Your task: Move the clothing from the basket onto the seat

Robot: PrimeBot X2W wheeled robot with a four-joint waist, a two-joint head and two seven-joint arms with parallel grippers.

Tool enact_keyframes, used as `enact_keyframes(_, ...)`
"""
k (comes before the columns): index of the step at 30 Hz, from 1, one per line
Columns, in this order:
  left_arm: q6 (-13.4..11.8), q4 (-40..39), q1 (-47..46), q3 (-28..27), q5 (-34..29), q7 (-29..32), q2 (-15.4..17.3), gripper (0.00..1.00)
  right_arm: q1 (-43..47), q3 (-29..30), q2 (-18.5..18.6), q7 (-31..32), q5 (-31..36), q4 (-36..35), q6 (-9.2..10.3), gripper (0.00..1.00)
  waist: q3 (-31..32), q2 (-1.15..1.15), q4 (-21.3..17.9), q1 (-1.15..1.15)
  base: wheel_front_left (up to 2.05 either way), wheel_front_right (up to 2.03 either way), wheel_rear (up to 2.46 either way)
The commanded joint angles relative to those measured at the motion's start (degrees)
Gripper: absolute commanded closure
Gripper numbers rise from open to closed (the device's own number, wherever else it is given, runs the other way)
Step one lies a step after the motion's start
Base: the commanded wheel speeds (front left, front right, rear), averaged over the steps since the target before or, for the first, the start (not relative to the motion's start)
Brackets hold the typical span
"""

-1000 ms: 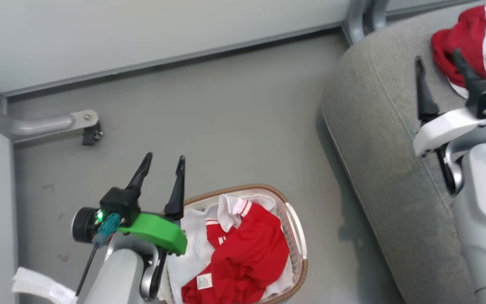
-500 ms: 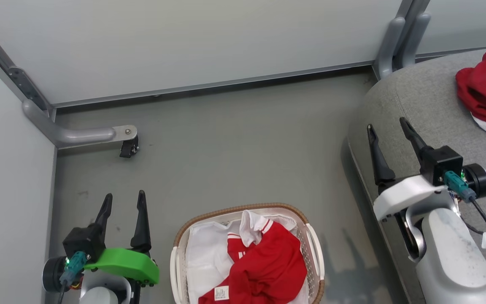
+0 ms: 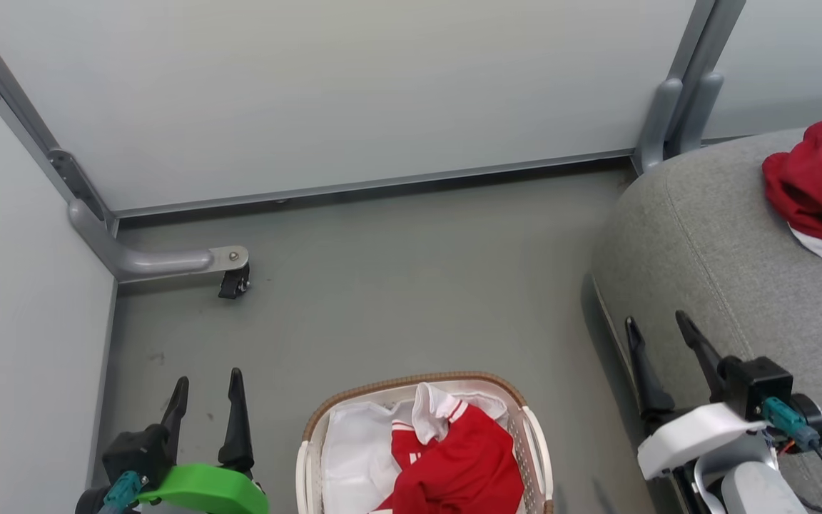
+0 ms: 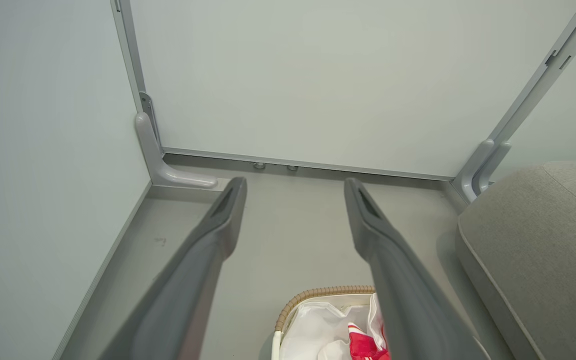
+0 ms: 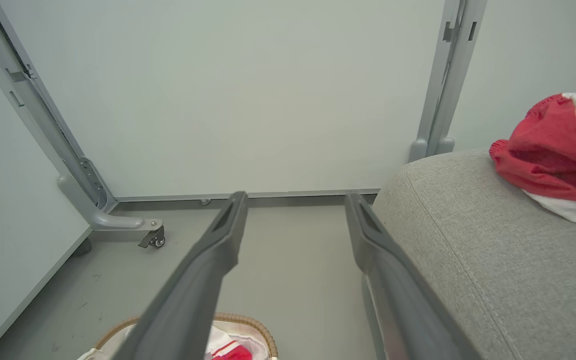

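My right end effector [image 3: 657,332] has drawn back to the seat's [image 3: 711,235] edge, released like my left end effector [image 3: 207,382]. The soft, light garment [image 3: 468,471] in the basket [image 3: 382,386] wants pinching at its bunched fold.

Woven-rimmed perforated plastic basket [image 3: 382,384], soft red cloth clothing [image 3: 468,464], coarse-textured grey fabric seat [image 3: 725,243], smooth matt floor [image 3: 411,285].

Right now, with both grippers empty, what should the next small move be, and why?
Probably swing the left gripper right and down over the red garment in the basket. It and the right gripper are open and empty; the other garment already lies on the seat, and the left gripper looks nearer.
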State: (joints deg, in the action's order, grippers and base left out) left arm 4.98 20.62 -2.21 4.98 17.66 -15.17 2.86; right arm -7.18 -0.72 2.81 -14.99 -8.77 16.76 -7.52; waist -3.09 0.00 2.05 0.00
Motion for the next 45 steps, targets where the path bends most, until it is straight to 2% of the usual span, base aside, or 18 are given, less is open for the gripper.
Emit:
enact_keyframes(1,-0.3,-0.4,1.1,-0.2,0.4,0.0,0.1,0.0,1.1,-0.3,0.2,-0.3,-0.5,-0.3,0.06,0.0,0.7,0.0,0.0,0.0,0.0,0.0,0.0)
enact_keyframes(33,0.2,0.9,1.3,0.7,0.2,0.0,0.1,0.0,1.6,-2.6,0.2,-0.3,0.3,0.2,0.06,0.0,1.4,0.0,-0.3,0.0,0.0,0.0,0.0)
enact_keyframes(39,0.7,1.5,-0.7,2.5,-1.0,0.0,0.1,0.0,0.2,-2.7,0.2,-0.3,0.9,0.2,0.06,0.0,-0.2,0.0,-0.8,0.0,0.0,0.0,0.0)
enact_keyframes(45,1.6,5.5,-6.1,7.7,-3.8,0.0,0.1,0.0,-2.4,-1.7,0.2,-0.3,2.1,-1.3,0.06,0.0,-3.9,0.0,-1.8,0.0,0.0,0.0,0.0)
